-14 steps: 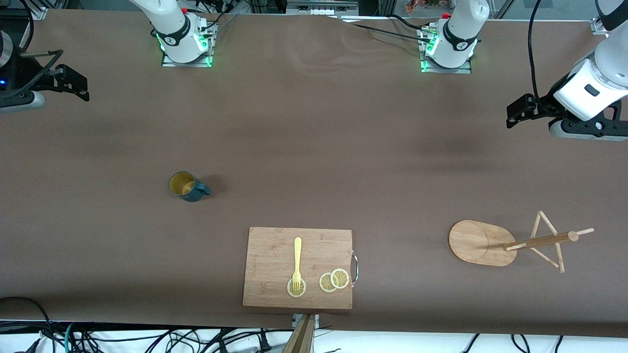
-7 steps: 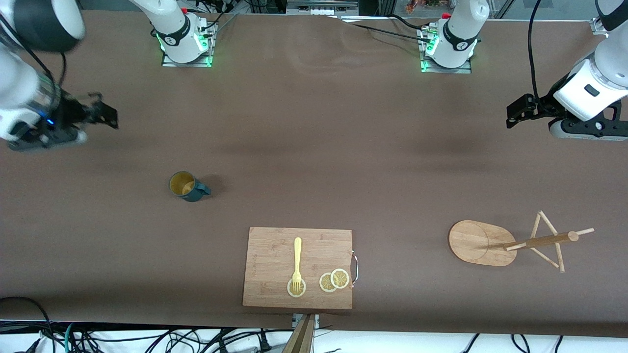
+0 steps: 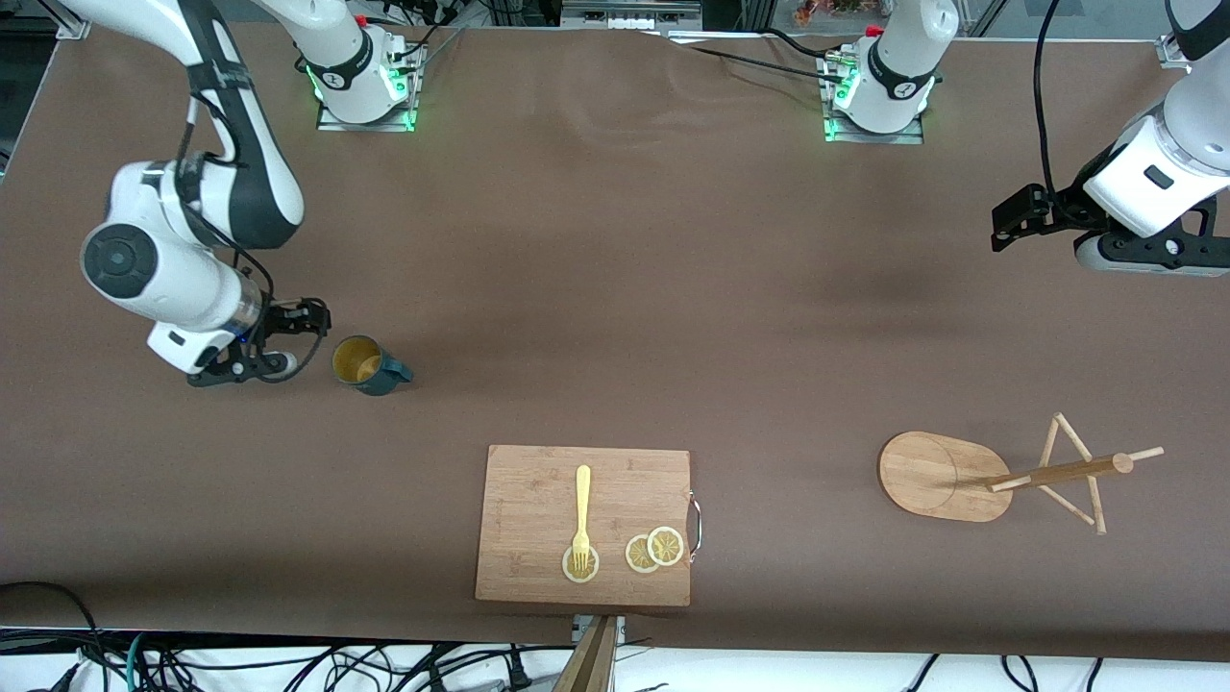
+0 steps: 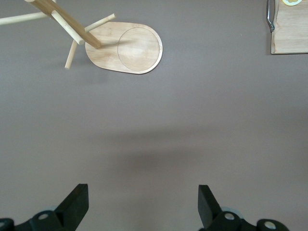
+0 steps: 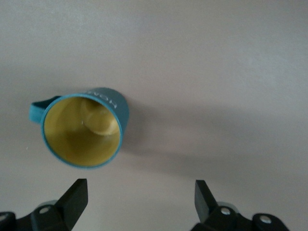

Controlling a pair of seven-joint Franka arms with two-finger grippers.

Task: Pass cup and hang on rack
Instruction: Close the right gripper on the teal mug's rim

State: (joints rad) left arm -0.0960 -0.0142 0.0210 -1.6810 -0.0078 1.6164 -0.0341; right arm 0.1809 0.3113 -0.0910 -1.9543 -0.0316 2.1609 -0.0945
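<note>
We found the cup (image 3: 363,364) at nine o'clock of table centre, the cutting board (image 3: 583,525) at six, the rack (image 3: 947,476) at four.

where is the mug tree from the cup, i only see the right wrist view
Observer: The light wooden mug tree rack stands toward the left arm's end of the table, nearer the front camera than the small teal-blue cup.
Operator: anything between them
Observer: Yes, a rectangular wooden cutting board holding a yellow plastic fork and lemon slices.
Operator: where is the left claw
Observer: The left claw is open over bare brown table; that arm waits.
Operator: my claw close to the cup
Observer: The right claw is open beside the cup, not touching it.
</note>
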